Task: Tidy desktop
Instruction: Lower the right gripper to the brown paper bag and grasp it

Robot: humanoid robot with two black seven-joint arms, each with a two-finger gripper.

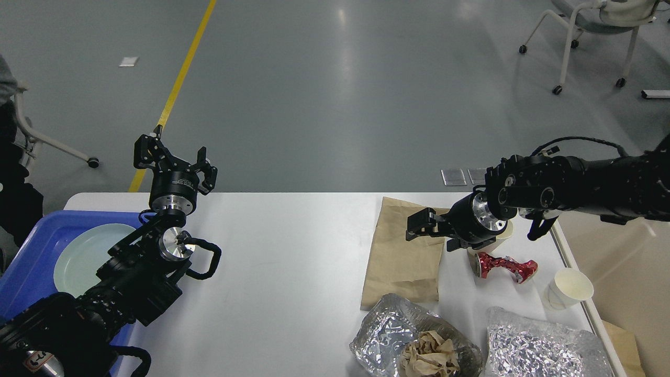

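Observation:
The white desktop [282, 251] spans the middle of the head view. On its right part lie a flat brown paper bag [398, 251], a crushed red can [505, 267], a white paper cup [568, 288], a foil bowl [387, 335] with crumpled brown paper [429, 356] and a foil sheet [539, 348]. My right gripper [419, 226] hovers over the bag's upper right part, fingers pointing left; it holds nothing I can see. My left gripper [175, 157] is raised over the table's far left corner, open and empty.
A blue tray [31, 262] with a pale green plate [86, 256] sits at the left edge under my left arm. A beige bin [623, 262] stands off the right edge. Another paper cup [505, 233] is partly hidden behind my right wrist. Chairs stand on the floor beyond.

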